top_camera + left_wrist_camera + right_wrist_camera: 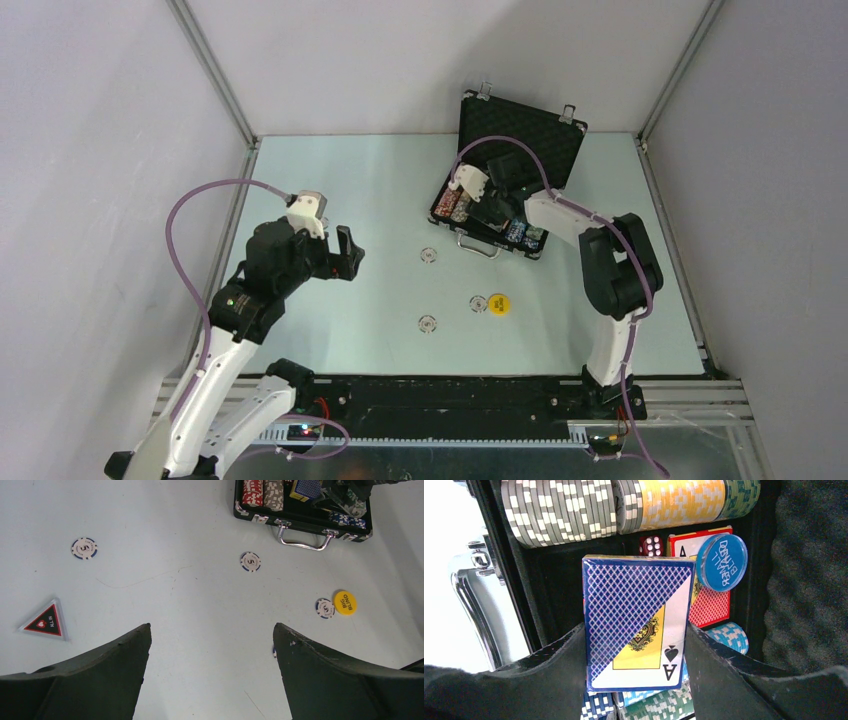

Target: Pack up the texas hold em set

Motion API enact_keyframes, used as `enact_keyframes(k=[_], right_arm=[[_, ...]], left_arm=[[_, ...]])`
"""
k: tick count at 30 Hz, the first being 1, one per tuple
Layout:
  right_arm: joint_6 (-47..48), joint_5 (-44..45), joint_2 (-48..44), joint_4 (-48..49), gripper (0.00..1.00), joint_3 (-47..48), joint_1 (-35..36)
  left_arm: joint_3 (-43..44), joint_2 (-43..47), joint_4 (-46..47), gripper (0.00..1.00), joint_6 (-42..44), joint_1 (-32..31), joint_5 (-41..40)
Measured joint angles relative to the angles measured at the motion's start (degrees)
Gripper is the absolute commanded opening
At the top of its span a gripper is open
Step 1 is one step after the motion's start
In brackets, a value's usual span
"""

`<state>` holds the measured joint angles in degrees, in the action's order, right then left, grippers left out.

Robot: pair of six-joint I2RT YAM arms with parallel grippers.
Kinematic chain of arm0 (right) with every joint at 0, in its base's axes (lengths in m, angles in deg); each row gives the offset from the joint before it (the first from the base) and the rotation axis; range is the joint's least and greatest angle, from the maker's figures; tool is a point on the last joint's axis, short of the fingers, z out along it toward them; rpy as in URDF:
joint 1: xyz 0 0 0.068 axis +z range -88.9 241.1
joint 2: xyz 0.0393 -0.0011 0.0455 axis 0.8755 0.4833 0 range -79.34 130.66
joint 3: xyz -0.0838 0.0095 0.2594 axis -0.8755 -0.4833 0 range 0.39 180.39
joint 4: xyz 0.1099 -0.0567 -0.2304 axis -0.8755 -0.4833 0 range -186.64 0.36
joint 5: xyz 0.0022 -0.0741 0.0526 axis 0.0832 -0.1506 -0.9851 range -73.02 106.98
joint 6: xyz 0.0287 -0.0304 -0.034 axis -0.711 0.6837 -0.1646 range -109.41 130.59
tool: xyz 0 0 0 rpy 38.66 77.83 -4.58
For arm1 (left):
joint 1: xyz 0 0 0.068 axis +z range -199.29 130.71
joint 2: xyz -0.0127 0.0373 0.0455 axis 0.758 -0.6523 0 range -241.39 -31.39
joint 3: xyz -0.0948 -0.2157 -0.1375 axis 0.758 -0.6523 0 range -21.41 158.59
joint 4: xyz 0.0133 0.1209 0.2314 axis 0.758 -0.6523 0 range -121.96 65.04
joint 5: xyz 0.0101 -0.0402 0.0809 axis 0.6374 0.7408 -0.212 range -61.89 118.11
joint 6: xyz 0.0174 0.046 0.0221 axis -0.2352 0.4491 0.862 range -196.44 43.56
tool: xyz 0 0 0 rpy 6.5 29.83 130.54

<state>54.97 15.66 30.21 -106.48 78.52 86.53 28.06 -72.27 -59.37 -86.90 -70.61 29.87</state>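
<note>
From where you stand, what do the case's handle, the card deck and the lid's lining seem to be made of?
The handle: polished metal, likely chromed; it mirrors light. The card deck: printed cardboard, probably in clear film; glossy edges. The lid lining: dark matte foam, apparently; pitted, spongy surface.

A pale blue-green table [330, 180] fills the floor of the cell, its surface marked by a thin curved scratch [135, 582] and a few dark specks. Plain white walls [420, 60] close it in at the back and sides, with silver metal struts [213, 70] rising from the two back corners. A black rail [450, 395] runs along the near edge, a grey metal plate [450, 455] just below it.
</note>
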Motion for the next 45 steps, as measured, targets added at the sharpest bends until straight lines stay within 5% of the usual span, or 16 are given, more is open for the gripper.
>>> enact_keyframes(k=[19,31,45], right_arm=[[6.9,-4.3,2.8,-1.4,0.39,0.0,0.7],[9.0,-11.0,3.5,-6.8,0.85,3.3,-1.7],[6.7,-12.2,1.7,-7.9,0.87,3.8,-2.4]], left_arm=[[0.0,-0.3,0.0,0.96,0.0,0.0,0.0],[0.0,-0.4,0.0,0.97,0.0,0.0,0.0],[0.0,-0.4,0.0,0.96,0.0,0.0,0.0]])
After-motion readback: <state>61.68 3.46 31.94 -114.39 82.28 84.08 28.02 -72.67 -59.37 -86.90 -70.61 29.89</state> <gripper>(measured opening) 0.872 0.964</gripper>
